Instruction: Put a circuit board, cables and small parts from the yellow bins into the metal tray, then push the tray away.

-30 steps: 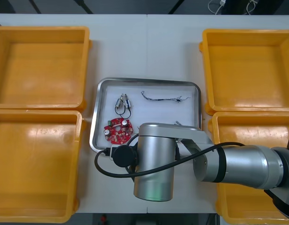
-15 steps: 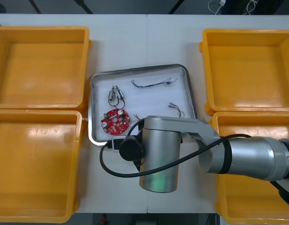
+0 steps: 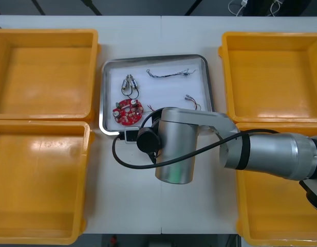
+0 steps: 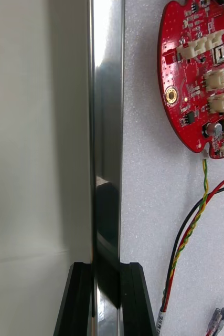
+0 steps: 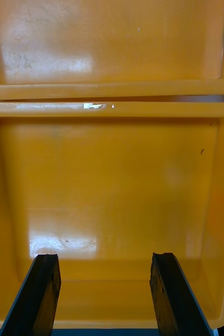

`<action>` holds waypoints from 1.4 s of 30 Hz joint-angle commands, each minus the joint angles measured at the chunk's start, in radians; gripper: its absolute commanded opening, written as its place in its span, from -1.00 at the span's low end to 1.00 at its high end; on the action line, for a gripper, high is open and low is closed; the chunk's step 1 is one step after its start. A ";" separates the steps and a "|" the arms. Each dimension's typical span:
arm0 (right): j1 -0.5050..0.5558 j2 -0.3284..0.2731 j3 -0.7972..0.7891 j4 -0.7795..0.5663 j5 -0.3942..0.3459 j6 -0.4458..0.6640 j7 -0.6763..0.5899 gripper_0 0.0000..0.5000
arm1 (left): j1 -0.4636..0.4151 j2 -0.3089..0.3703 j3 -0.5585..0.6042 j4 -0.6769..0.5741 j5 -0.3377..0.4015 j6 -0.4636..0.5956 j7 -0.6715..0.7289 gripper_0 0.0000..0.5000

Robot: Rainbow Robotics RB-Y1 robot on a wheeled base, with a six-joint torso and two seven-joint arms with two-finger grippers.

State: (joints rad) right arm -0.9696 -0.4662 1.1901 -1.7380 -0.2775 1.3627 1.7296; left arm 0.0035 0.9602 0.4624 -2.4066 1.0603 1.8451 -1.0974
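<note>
Four bins (image 3: 45,72), one tray (image 3: 104,98), one board (image 3: 128,112), three cables (image 3: 171,74). Right gripper (image 4: 106,269) pinches tray's near rim; left gripper (image 5: 104,262) spread wide, empty, above a bin.

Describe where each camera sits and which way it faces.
Front view: above the arms, steeply down at the table; right arm shows.
Right wrist view: on that wrist, facing the metal tray rim; right gripper clamps it.
Left wrist view: facing into a yellow bin; left gripper open.
Front and right wrist views share the circuit board.
</note>
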 commanded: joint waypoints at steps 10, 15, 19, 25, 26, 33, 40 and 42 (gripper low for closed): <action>-0.143 -0.012 0.016 0.219 0.008 -0.171 0.021 -1.00 | 0.016 -0.008 -0.008 -0.023 0.007 -0.011 -0.049 1.00; -0.178 -0.008 0.014 0.293 0.006 -0.231 0.018 -1.00 | 0.016 -0.008 -0.008 -0.023 0.007 -0.011 -0.049 1.00; -0.207 0.003 0.016 0.353 0.001 -0.281 0.016 -1.00 | 0.016 -0.008 -0.008 -0.023 0.007 -0.011 -0.049 1.00; -0.253 0.006 0.016 0.431 -0.068 -0.350 0.011 -1.00 | 0.016 -0.008 -0.008 -0.023 0.007 -0.011 -0.049 1.00; -0.258 0.008 0.016 0.445 -0.069 -0.361 0.011 -1.00 | 0.016 -0.008 -0.008 -0.023 0.007 -0.011 -0.049 1.00; -0.274 0.015 0.016 0.515 -0.068 -0.450 0.008 -1.00 | 0.016 -0.008 -0.008 -0.023 0.007 -0.011 -0.049 1.00; -0.274 0.024 0.016 0.529 -0.071 -0.464 0.005 -1.00 | 0.016 -0.008 -0.008 -0.023 0.007 -0.011 -0.049 1.00; -0.274 0.024 0.016 0.525 -0.072 -0.464 0.004 -1.00 | 0.016 -0.008 -0.008 -0.023 0.007 -0.011 -0.049 1.00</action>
State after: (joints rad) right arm -1.2059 -0.4600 1.1901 -1.2128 -0.3393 0.9051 1.7296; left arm 0.0035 0.9602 0.4624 -2.4070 1.0605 1.8451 -1.0973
